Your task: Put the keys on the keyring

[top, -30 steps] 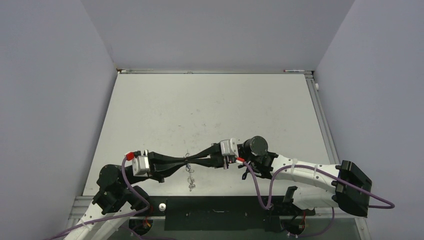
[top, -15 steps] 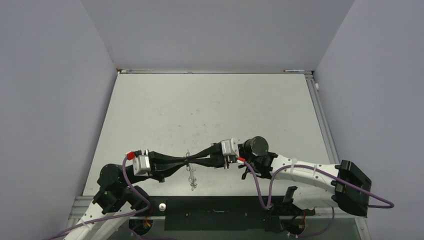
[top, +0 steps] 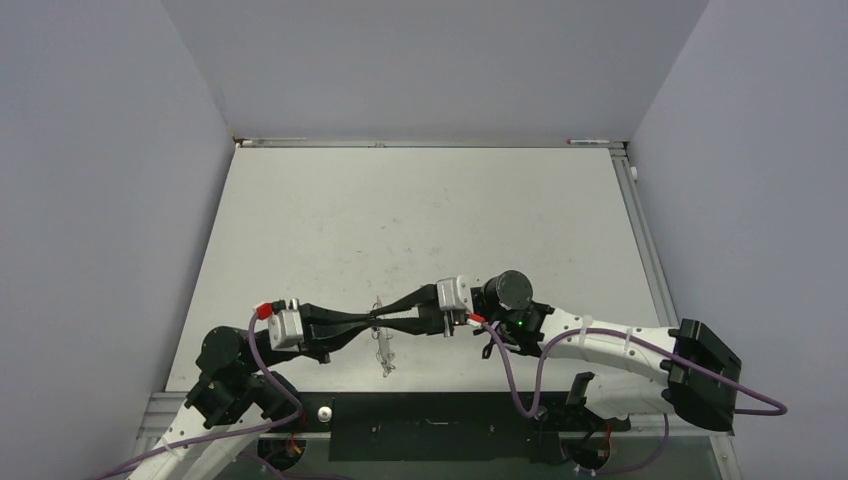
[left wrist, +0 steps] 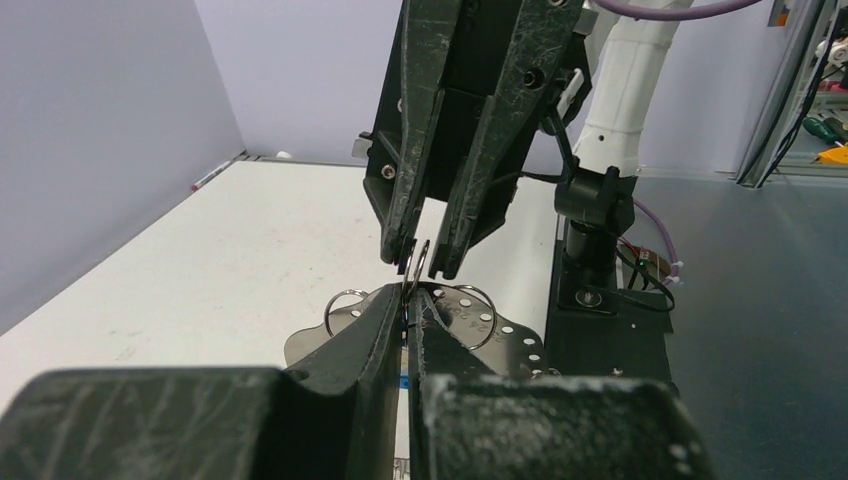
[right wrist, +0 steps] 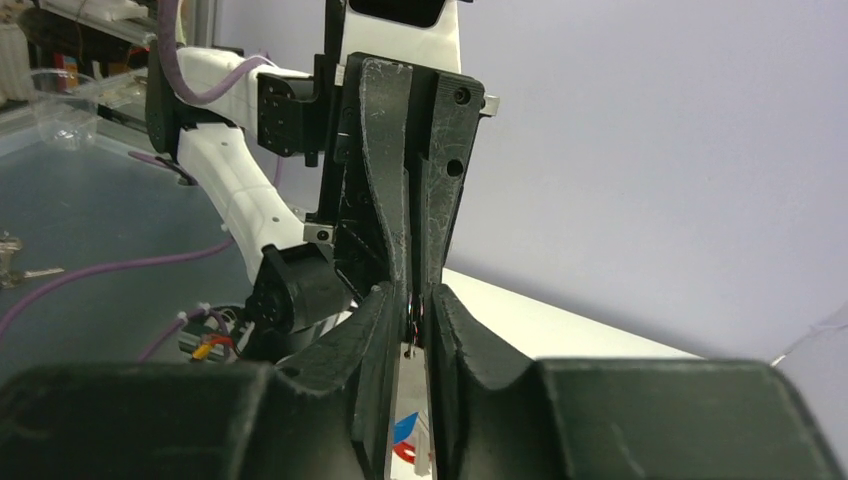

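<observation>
My two grippers meet tip to tip above the near middle of the table. The left gripper (top: 372, 319) (left wrist: 410, 300) is shut on a small wire loop of the keyring (top: 381, 348) (left wrist: 512, 335). The keyring is a silvery piece with holes and small rings along its rim, and it sits just below the fingertips. The right gripper (top: 386, 318) (right wrist: 415, 312) faces it, its jaws a little apart around the same upright loop (left wrist: 421, 255). Through the gap between the right fingers I see the keys below: a blue head (right wrist: 405, 429) and a red head (right wrist: 405, 455). Their blades are hidden.
The white table (top: 420, 220) stretches away behind the grippers to grey walls. A black strip (top: 430, 425) runs along the near edge between the arm bases. The right arm's purple cable (top: 515, 380) loops beside it.
The right gripper's jaws have parted slightly round the wire loop. The left gripper's jaws have closed tighter. Both grippers have shifted very little.
</observation>
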`<state>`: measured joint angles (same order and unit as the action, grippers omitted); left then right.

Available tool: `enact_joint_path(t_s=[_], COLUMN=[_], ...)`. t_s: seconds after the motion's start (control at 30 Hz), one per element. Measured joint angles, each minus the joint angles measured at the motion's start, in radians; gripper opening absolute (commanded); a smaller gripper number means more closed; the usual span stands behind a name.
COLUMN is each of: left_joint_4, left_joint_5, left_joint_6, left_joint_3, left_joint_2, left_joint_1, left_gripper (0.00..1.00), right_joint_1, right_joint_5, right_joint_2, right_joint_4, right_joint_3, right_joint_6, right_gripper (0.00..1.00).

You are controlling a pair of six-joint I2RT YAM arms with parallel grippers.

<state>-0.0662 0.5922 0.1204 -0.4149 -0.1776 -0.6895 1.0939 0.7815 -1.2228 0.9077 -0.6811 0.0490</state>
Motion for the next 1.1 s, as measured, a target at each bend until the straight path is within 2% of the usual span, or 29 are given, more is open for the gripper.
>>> enact_joint_path(t_s=[0.13,0.3,0.47,0.7,0.93,1.1], left_joint_4=[0.038,0.082,0.096,0.139,0.169,0.181], left_joint_5=[-0.026,-0.067,-0.085,-0.100,-0.104,-0.103], left_joint_6=[-0.017,-0.030,-0.032,-0.030,-0.027,-0.026], left_joint_3=[-0.002,-0.003,-0.006,-0.029,-0.045,-0.046], left_joint_2=[-0.006,-0.028,-0.055,-0.126,-0.177,-0.188], left_joint_1=[0.001,0.005,0.005,0.005,0.005,0.005], left_gripper=[0.00,0.00,0.00,0.00,0.00,0.00], right_joint_1=[0.001,0.001,0.001,0.001,0.001,0.001], right_joint_5=[-0.006,-0.028,-0.054,-0.102,-0.124,-0.131], right_joint_2=[0.016,0.089,0.145,0.146,0.030,-0.045], right_joint_4=[-0.101,-0.309,-0.559,-0.903,-1.153,-1.252], right_joint_3=[-0.021,-0.070,-0.166,-0.301,-0.469,-0.518], right_joint_6=[0.050,0.163,0.287,0.422,0.502,0.536], right_gripper=[0.38,0.43,0.43,0.41,0.35,0.34])
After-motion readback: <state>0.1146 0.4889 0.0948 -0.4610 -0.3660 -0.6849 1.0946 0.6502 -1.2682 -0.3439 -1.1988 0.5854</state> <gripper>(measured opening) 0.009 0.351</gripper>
